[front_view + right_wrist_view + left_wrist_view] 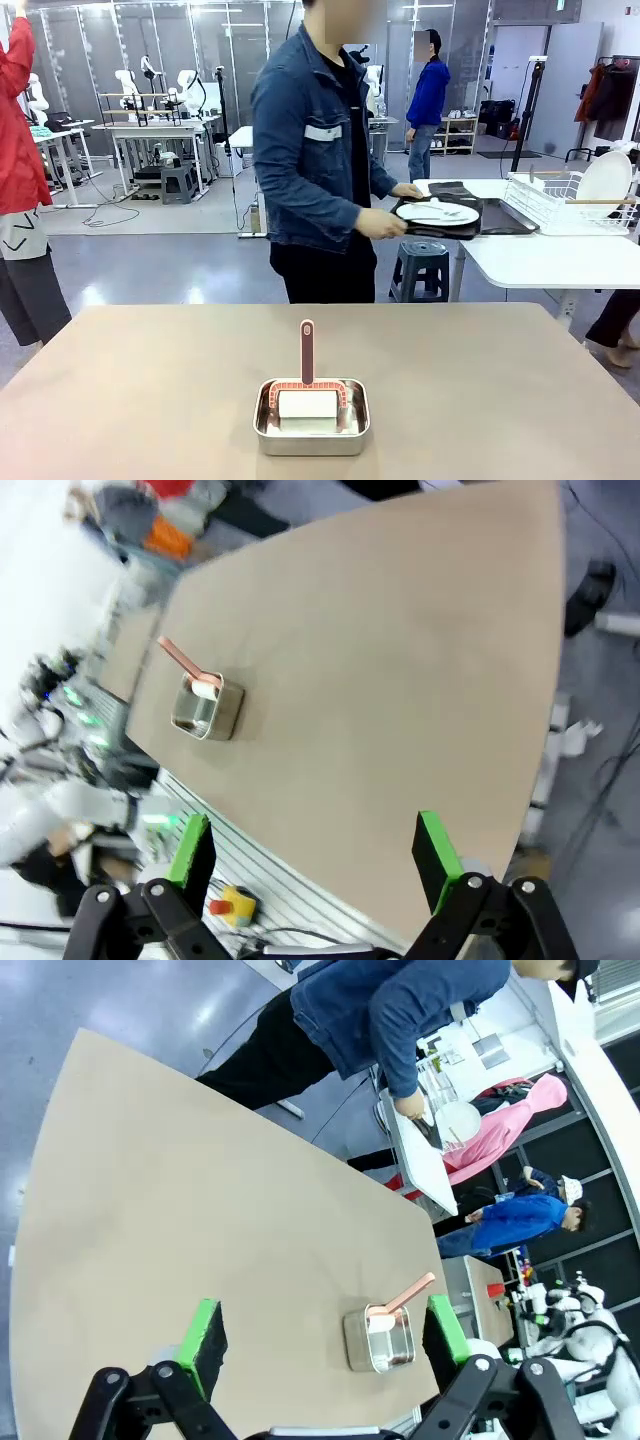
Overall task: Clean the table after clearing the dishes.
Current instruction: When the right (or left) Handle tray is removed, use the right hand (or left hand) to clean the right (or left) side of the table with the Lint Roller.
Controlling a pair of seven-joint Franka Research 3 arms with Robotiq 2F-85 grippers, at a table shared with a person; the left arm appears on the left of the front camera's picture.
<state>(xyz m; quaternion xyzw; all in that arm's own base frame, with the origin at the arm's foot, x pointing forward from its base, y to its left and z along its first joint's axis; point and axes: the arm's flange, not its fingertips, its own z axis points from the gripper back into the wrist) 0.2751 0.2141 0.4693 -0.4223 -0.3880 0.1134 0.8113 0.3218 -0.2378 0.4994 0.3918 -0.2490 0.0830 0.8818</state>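
The wide beige-brown table is bare apart from a small steel pan. Behind it, a person in a denim jacket holds a dark tray with a white plate and cutlery, one of the dishes, over a white side table. That plate appears small in the left wrist view. My left gripper hangs open high above the table. My right gripper is open too, above the table's near edge. Both hold nothing.
A steel pan with a white sponge pad and a reddish long-handled brush stands near the table's front middle, also seen at pan and pan. A white side table carries a wire rack. A stool stands behind.
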